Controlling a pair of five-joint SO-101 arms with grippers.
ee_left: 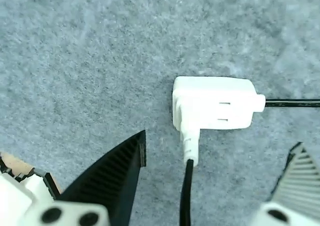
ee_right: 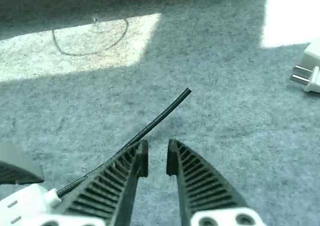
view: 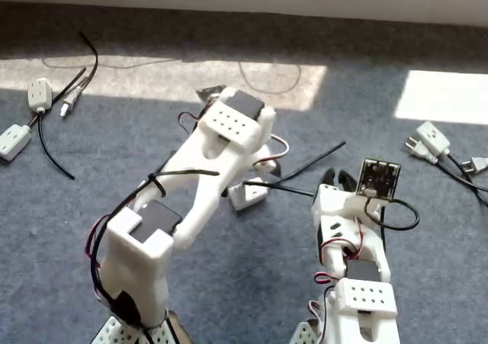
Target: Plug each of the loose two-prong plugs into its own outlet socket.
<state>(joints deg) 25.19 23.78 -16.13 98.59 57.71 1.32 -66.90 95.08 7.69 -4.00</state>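
Hovering with the left gripper (ee_left: pixel 220 141) spread wide over a socket (ee_left: pixel 212 103) at centre frame, one finger to each side, touching nothing: likely just let go of the white block and drawing away. Plugged into that socket's lower edge, apparently, a plug (ee_left: pixel 189 141), with cord (ee_left: pixel 186 191) running off the bottom edge, so probably done with this pair. Out of the socket's right end, a short wire (ee_left: pixel 295 103).

Low right in the high view, waiting with the right gripper (ee_right: pixel 157 143) narrowed to a slit, holding nothing, aimed along that wire over the carpet (ee_right: pixel 225 85), perhaps kept clear of the other arm.

Left to do, at a guess: a loose plug (view: pixel 415 149) just beside a second socket (view: pixel 432 136) at the right edge, and a third plug (view: pixel 69 104) by two sockets (view: pixel 38 94) upper left.
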